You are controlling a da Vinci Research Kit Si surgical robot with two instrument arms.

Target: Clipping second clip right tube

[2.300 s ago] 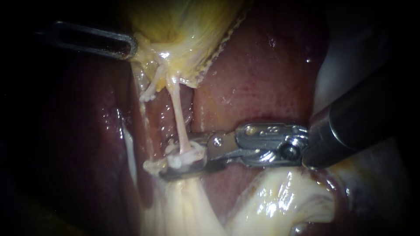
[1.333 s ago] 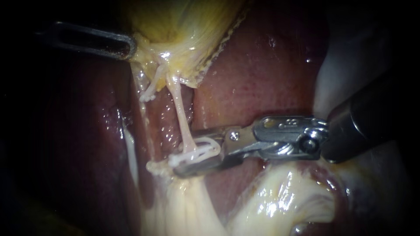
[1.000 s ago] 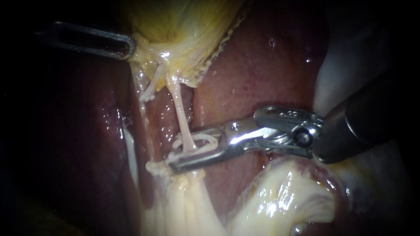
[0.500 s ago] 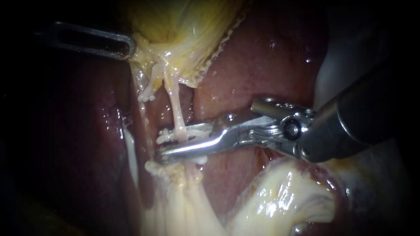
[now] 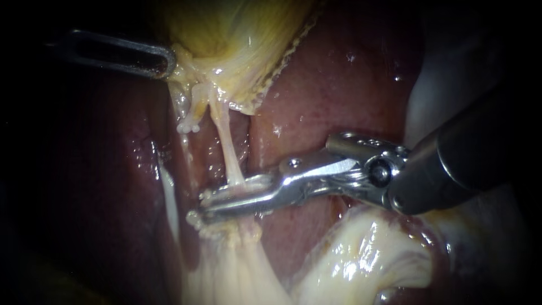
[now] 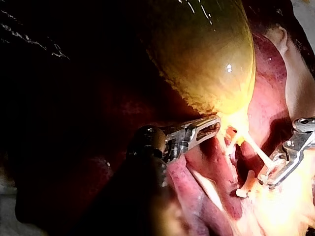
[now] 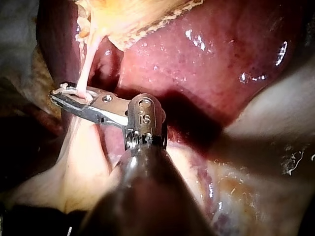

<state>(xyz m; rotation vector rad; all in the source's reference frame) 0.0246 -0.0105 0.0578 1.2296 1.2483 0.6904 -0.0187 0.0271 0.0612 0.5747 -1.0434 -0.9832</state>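
Closest to the lens, below the right tube (image 5: 226,141), glistening pale tissue (image 5: 361,260) is seen. Just above it, the right instrument (image 5: 210,204) is seen reaching in from the tube's right. Its two slim metal jaws are clamped together across the tube's lower end, with small white bits showing at the grip. The tube is stretched taut up to the yellow gallbladder (image 5: 237,39). At the tube's upper left, the left instrument (image 5: 166,61) is seen, jaws closed on the gallbladder's edge. Dark red liver (image 5: 339,85) is spread behind the tube.

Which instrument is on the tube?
The right instrument: its jaws are shut across the tube, low down. The left instrument holds the gallbladder instead.
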